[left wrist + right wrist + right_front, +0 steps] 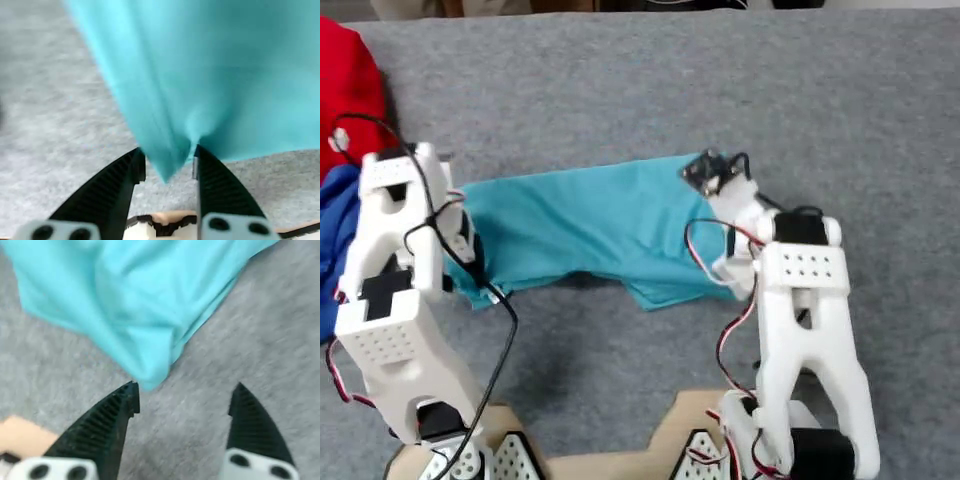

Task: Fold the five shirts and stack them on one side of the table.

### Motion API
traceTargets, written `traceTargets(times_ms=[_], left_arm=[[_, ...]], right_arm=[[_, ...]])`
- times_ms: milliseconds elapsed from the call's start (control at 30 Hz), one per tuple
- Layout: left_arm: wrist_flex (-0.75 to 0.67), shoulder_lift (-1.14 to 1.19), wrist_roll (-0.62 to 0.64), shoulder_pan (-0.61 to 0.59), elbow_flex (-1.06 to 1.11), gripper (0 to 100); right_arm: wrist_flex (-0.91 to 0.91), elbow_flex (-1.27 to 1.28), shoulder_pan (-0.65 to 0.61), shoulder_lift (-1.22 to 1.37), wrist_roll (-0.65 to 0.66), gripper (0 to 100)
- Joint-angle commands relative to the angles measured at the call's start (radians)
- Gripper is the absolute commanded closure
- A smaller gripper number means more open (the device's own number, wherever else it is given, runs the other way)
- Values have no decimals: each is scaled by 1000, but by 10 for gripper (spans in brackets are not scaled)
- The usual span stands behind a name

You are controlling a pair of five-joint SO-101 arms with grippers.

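Note:
A teal shirt lies across the middle of the grey table, bunched lengthwise. My left gripper is partly open around a corner at its left end, and the cloth fans out away from the fingers. In the high view the left gripper sits at that end, partly under the arm. My right gripper is open just above the table. A loose teal corner hangs by one fingertip, not held. The right gripper is at the shirt's right end.
A red shirt lies at the far left corner, with a blue one nearer, beside the left arm. The grey tabletop stretches behind and to the right. A tan base board sits at the front edge.

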Motion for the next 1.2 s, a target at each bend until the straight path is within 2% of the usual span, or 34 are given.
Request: traceTargets(times_ms=[0,167,233,367,533,667,900,1167], left_arm=[[92,-18,-8,-38,-155,819],[115,-16,11,-43,-259,819],[110,-10,83,-32,-285,833],[11,21,242,21,-295,973],[-69,102,313,86,-288,981],[-75,196,322,127,-296,980],[-63,383,315,132,-342,980],[103,503,305,130,-611,980]], right_arm=[[-26,-147,-22,62,-35,809],[-25,-381,-22,300,-61,904],[-37,-484,-24,412,-61,938],[-64,-687,-53,680,-74,949],[-34,-957,-120,963,-130,951],[-2,-1164,-154,1133,-157,951],[91,-1564,-120,1448,-127,950],[272,-2063,-62,1724,-8,950]])
